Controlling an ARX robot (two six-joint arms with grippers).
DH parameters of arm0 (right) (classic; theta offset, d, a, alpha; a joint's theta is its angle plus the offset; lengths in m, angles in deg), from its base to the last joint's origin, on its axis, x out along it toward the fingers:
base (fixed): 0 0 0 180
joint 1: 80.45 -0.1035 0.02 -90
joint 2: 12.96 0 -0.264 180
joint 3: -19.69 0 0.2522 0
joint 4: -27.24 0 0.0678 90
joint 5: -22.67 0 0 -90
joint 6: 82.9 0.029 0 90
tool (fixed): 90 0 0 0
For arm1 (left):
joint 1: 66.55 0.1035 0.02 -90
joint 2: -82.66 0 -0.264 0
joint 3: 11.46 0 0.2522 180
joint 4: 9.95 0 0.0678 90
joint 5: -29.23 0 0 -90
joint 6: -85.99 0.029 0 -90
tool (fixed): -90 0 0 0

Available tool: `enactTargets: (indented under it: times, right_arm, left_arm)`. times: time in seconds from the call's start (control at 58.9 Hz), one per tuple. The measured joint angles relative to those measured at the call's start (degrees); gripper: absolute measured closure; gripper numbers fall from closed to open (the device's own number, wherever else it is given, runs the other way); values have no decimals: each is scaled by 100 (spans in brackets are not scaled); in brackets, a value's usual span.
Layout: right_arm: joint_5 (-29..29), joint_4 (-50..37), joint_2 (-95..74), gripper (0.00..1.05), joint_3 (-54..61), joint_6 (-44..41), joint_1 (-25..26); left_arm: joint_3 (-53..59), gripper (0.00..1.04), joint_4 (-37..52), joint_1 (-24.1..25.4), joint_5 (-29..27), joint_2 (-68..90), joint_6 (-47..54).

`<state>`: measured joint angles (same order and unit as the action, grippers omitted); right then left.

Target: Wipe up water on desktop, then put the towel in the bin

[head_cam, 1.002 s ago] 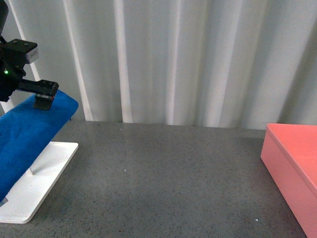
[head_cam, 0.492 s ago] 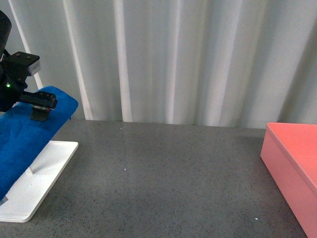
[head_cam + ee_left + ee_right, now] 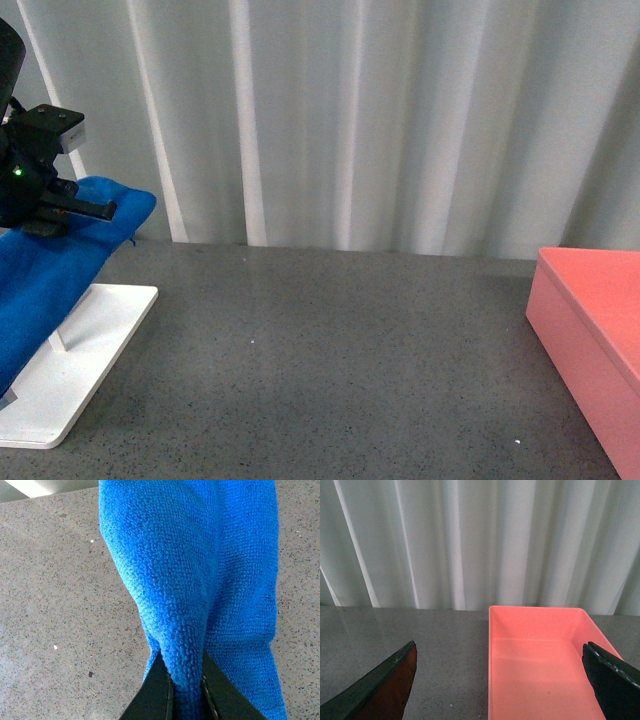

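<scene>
The bright blue towel [image 3: 50,270] hangs draped over the rack at the far left of the front view. My left gripper [image 3: 55,215] is shut on its upper fold. In the left wrist view the towel [image 3: 200,580] fills the middle, with a ridge of cloth pinched between the two black fingers [image 3: 157,690] of my left gripper [image 3: 186,687], above the speckled grey desktop [image 3: 60,605]. The salmon-pink bin [image 3: 590,330] stands at the right edge of the desktop [image 3: 330,370]. My right gripper [image 3: 500,680] is open, its fingers wide apart above the bin [image 3: 540,670], which holds nothing.
A white flat rack base [image 3: 70,370] lies on the desktop under the towel at the left. White pleated curtains [image 3: 350,120] close off the back. No water shows plainly on the grey surface.
My left gripper has moved down a little and closed on the towel's top fold. The towel's upper corner has shifted slightly with it.
</scene>
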<state>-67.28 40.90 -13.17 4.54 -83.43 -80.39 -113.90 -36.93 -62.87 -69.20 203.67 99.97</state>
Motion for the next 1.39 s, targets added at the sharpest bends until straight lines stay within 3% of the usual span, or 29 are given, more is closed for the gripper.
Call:
enactTargets:
  times: [0.374,0.543,0.747,1.036,1.256,1.392]
  right_arm:
    - [0,0,0,7,0,0,0]
    - [0,0,0,7,0,0,0]
    - [0,0,0,7,0,0,0]
    - [0,0,0,7,0,0,0]
    - [0,2,0,7,0,0,0]
    - [0,0,0,7,0,0,0]
  left_arm:
    - [-404,100,-208,-33,334,-588,13]
    - [-203,100,-155,-262,809,-1213,-122]
    - [1012,100,238,-1237,1606,-2267,-546]
    - [2124,100,1443,-2935,1856,-2599,-1434]
    - [2409,100,2433,-3567,2627,-2597,-2153]
    - [2527,100,2793,-3681,2675,-2597,-2439]
